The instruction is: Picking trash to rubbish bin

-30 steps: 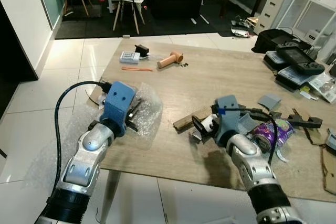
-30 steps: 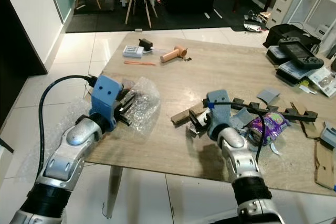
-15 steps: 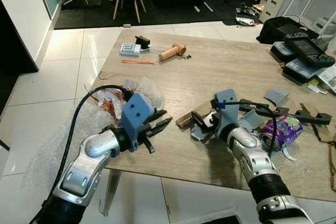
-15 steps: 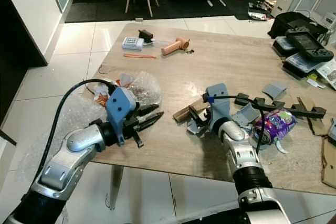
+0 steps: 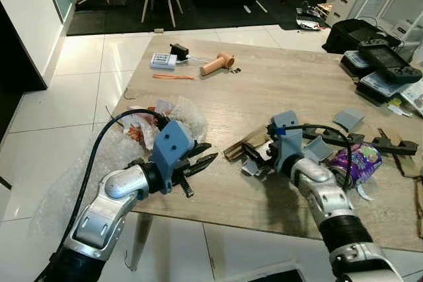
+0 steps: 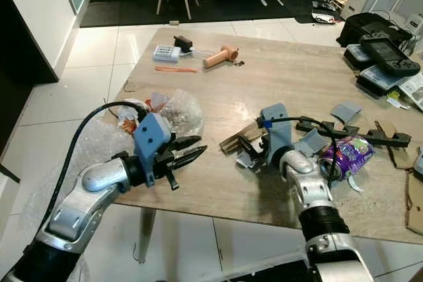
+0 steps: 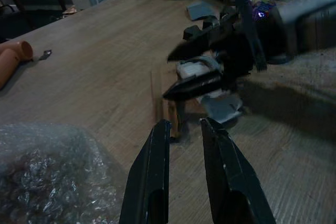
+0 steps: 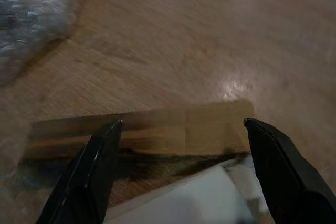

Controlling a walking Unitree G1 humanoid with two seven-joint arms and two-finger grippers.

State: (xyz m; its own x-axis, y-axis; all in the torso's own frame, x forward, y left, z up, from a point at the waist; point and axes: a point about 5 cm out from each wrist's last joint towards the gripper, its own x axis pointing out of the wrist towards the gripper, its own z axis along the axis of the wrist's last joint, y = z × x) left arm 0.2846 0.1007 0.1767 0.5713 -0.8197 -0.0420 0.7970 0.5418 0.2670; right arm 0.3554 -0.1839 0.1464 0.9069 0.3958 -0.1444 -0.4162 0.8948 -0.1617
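Trash lies on the wooden table [image 5: 277, 90]. A bubble wrap bundle [image 5: 177, 111] with a red wrapper inside sits near the left edge. A brown cardboard strip [image 5: 236, 149] and white crumpled paper [image 5: 252, 166] lie mid-table, with a crushed purple can [image 5: 353, 163] to the right. My left gripper [image 5: 206, 153] hovers low just right of the bubble wrap, open by a narrow gap, holding nothing, and aimed at the strip [image 7: 173, 114]. My right gripper [image 5: 251, 158] is wide open over the strip [image 8: 157, 129] and the white paper [image 8: 199, 198].
Grey card pieces [image 5: 347, 120] and a black strip [image 5: 393, 144] lie past the can. An orange handle [image 5: 215, 65], an orange stick [image 5: 174, 76] and a white device [image 5: 163, 61] sit at the far left. Game consoles [image 5: 386, 67] are stacked at the right edge. Bubble wrap hangs off the table's left corner.
My left gripper has come off the bubble wrap and swung right, now pointing at the cardboard strip. The right gripper has edged a little closer over the strip and paper.
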